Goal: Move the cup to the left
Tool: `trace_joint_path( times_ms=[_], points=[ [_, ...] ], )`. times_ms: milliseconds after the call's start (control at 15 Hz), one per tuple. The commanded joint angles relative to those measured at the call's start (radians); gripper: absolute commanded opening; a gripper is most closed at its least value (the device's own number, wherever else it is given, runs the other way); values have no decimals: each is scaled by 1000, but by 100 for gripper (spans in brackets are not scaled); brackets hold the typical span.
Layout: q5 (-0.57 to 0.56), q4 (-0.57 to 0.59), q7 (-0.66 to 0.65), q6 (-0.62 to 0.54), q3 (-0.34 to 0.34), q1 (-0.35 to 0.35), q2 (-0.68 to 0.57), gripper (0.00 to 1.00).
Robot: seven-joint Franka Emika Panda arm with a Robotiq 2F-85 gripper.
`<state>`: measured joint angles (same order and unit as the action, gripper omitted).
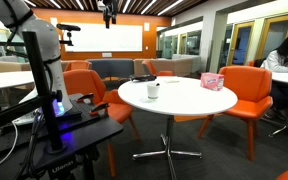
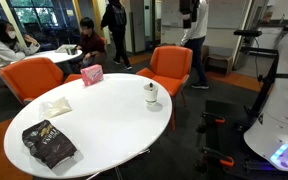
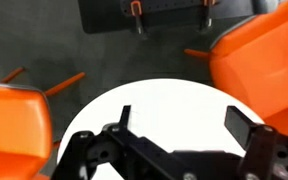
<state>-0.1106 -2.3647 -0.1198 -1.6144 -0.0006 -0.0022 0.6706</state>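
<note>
The small white cup (image 1: 152, 90) with a dark top stands on the round white table (image 1: 184, 102), near the edge closest to the robot. It also shows in an exterior view (image 2: 152, 95). My gripper (image 3: 184, 125) is open and empty, high above the table and looking down on its bare white top (image 3: 174, 100). The cup does not show in the wrist view. In an exterior view the gripper (image 1: 109, 12) hangs at the top of the frame, well above the cup and apart from it.
A pink patterned box (image 1: 213, 81) stands at the table's far side from the cup, also seen in an exterior view (image 2: 92, 74). A dark snack bag (image 2: 49, 143) and a clear plastic bag with whitish contents lie on the table. Orange chairs (image 2: 169, 65) ring it. People sit at a table behind (image 2: 4, 45).
</note>
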Motion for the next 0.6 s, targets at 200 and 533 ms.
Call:
trace_joint_path(
  times_ms=[200, 533],
  points=[
    [30, 42, 69, -319, -97, -48, -261, 100],
    [0, 65, 70, -547, -106, -85, -483, 100]
  ],
)
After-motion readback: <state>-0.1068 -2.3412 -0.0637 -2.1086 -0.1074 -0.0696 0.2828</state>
